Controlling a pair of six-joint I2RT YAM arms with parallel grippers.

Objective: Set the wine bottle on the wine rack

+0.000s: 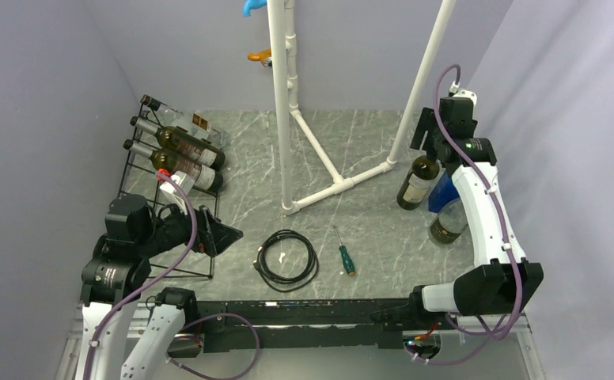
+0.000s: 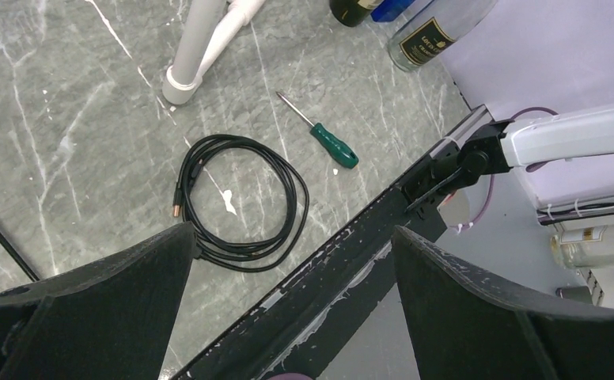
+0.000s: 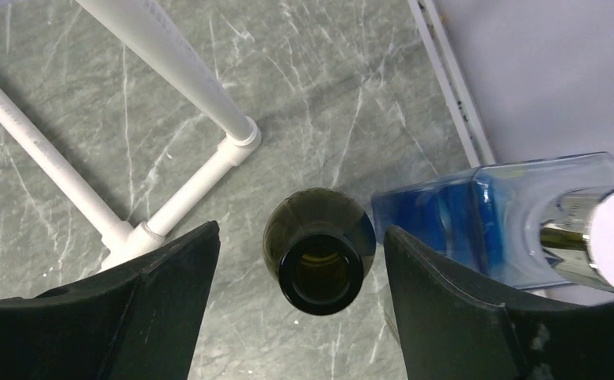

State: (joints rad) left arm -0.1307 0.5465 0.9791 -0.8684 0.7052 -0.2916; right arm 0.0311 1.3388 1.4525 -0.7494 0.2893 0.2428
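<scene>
One dark green glass wine bottle [image 1: 417, 180] stands upright at the far right, well apart from the black thin-wire wine rack [image 1: 132, 150] holding three bottles [image 1: 187, 155]. The right gripper [image 3: 300, 237] hangs wide open around its neck, holding nothing, and the left gripper [image 2: 292, 233] is open and empty. Grasping, carrying and racking all remain.

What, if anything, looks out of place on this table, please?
A coiled black cable and a green-handled screwdriver lie loose on the table, stray clutter for this job. The dark wine bottle at the right stands uncorked, mouth open.
</scene>
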